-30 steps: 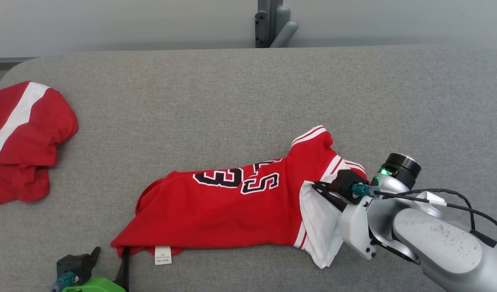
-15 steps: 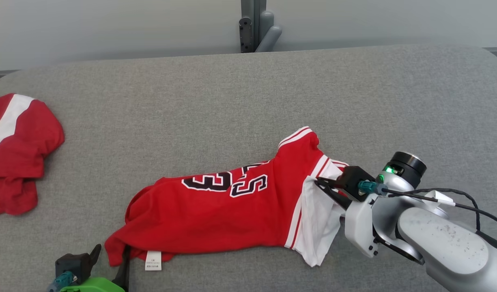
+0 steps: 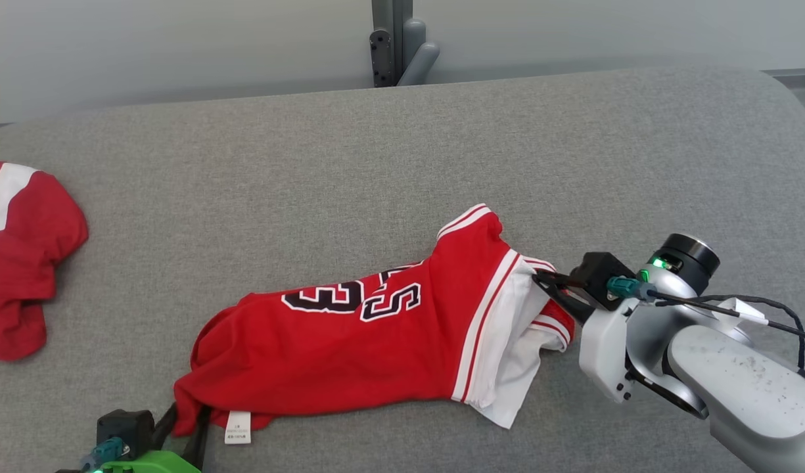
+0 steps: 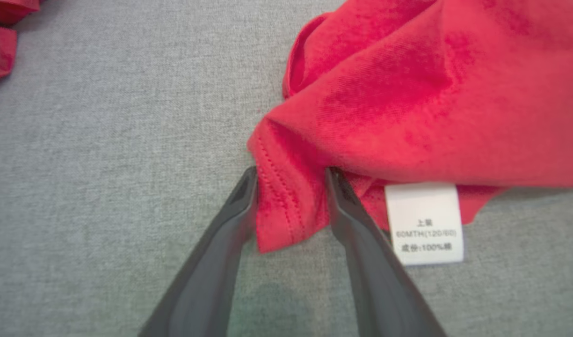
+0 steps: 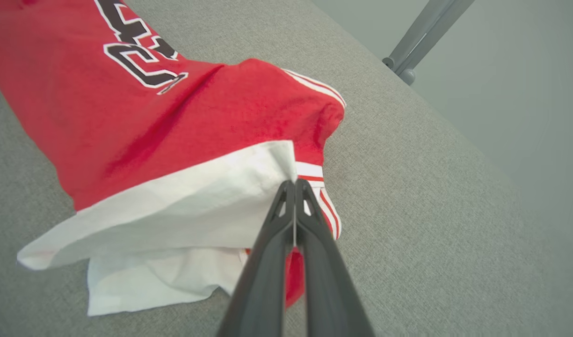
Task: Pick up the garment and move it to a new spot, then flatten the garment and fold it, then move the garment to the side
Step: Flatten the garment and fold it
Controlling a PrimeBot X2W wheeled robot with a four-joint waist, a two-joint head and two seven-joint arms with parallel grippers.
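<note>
Red garment point(image 3: 349, 348) on table point(image 3: 573, 144): left fingers point(image 4: 230, 220) closing around bunched hem corner beside label point(image 4: 424, 222); right fingers point(image 5: 267, 262) pressed together on white edge. Far left, second red cloth point(image 3: 21, 263) cut off.

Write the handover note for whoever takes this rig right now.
Left gripper: closing on a red hem corner of the red jersey with black numerals and white trim.
Right gripper: shut on its white edge at the opposite end.
Jersey lies rumpled, stretched between them, on the grey fabric table; a second red-and-white garment sits far left.
Done: right end gripped. Left: flatten, fold, move aside.
</note>
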